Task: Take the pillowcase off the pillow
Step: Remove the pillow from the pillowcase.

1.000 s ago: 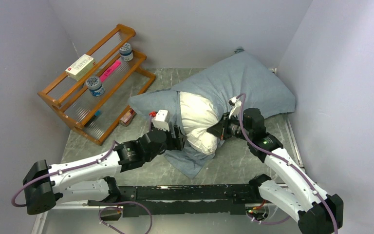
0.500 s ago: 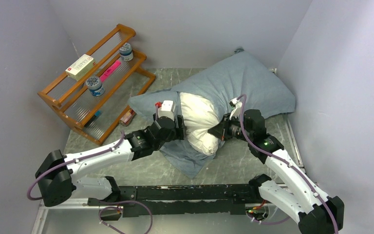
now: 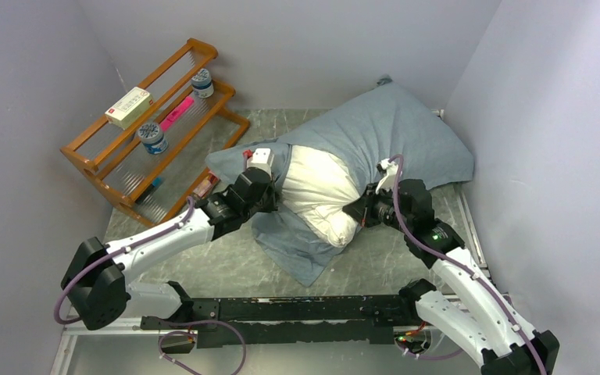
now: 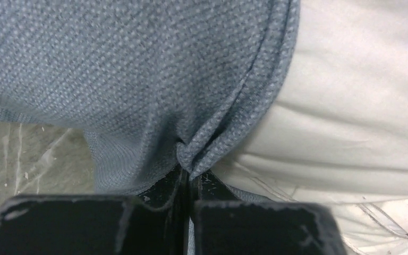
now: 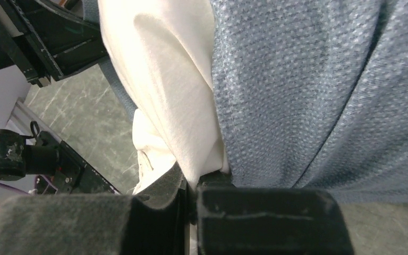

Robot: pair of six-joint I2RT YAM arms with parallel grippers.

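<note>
The left hand [image 4: 187, 179] is clamped on the pillowcase [image 4: 138, 79] hem — the right hand [image 5: 191, 185] is closed, seemingly on the pillow [image 5: 164, 95].

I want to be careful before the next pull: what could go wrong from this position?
1. The left pincer is shut on only a small fold at the pillowcase hem, so the cloth may slip out when pulled.
2. The right pincer grips the pillow right beside that hem; it might catch the cover too.
3. The left arm lies close to the wooden rack and could bump it.
</note>
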